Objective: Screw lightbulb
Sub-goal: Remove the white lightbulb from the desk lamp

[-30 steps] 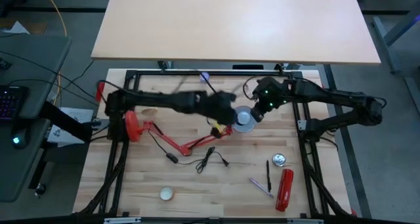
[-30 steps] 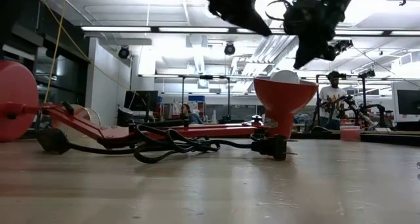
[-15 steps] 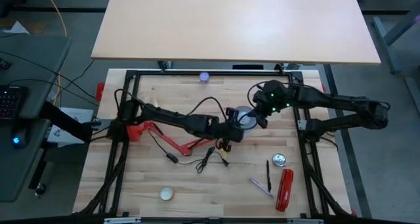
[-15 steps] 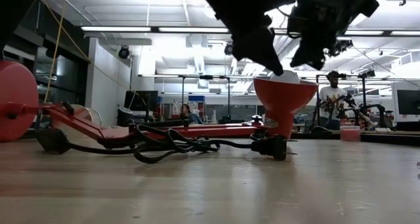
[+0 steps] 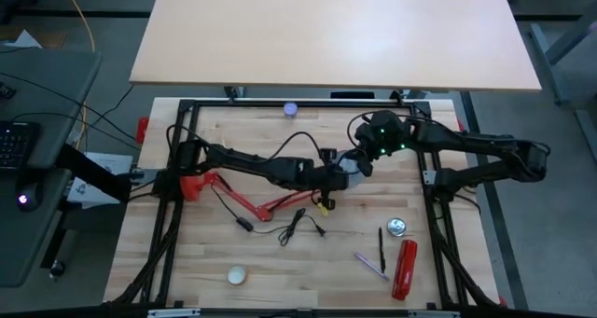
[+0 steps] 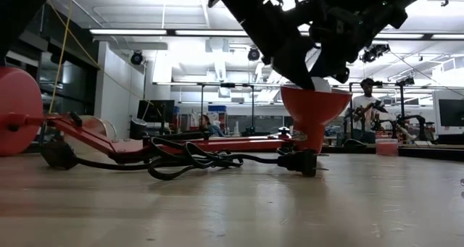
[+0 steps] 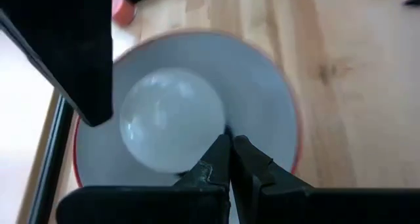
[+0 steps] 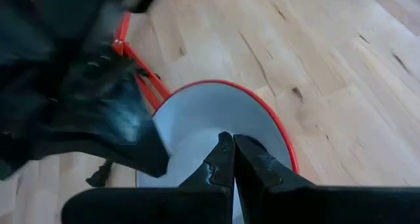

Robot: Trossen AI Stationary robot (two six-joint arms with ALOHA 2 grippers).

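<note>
the bulb sits inside the shade of the red lamp, glass end up, near the middle of the table. in the low view its white top just shows above the shade's rim.

my left gripper hangs right over the shade, fingers pressed together and holding nothing, the tips at the bulb's edge; whether they touch the glass i cannot tell. my right gripper is also over the shade, coming in from about 2 o'clock, its fingers likewise closed and empty. in the high view the two meet above the shade, left arm reaching from 9 o'clock, right arm from 3 o'clock.

the lamp lies flat, its round base at 9 o'clock of the shade, its black cord looping at 7 o'clock. farther out, at 4 to 5 o'clock, lie a small metal disc, a black pen, a silver pen and a red tool. a cream ball sits at 7 o'clock near the table's edge, and a small purple thing at 11 o'clock by the far rail. a person stands in the room beyond.
</note>
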